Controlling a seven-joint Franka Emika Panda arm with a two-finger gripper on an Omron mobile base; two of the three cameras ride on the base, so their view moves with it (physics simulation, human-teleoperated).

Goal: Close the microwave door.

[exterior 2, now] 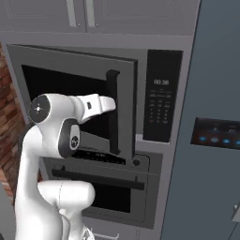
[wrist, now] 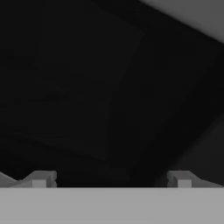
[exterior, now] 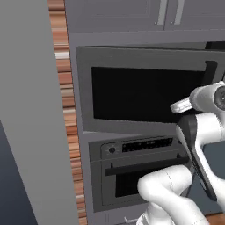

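The microwave door (exterior: pixel 145 94), dark-grey framed with a black glass window, stands a little ajar, its right edge slightly out from the microwave (exterior 2: pixel 161 101) and its black keypad strip. The vertical bar handle (exterior 2: pixel 112 112) runs down the door's right side. My gripper (exterior 2: pixel 110 104) is pressed close against the door right beside that handle. In the hand view the gripper (wrist: pixel 111 179) is open, its fingertips (wrist: pixel 41 178) wide apart with nothing between them, facing the dark glass (wrist: pixel 65 87) at very close range.
Under the microwave sits an oven (exterior: pixel 140 176) with a horizontal black handle (exterior 2: pixel 98 180). A brick wall strip (exterior: pixel 66 110) borders the left. A tall grey-blue appliance with a lit panel (exterior 2: pixel 215 131) stands at the right. Cabinets (exterior 2: pixel 79 14) hang above.
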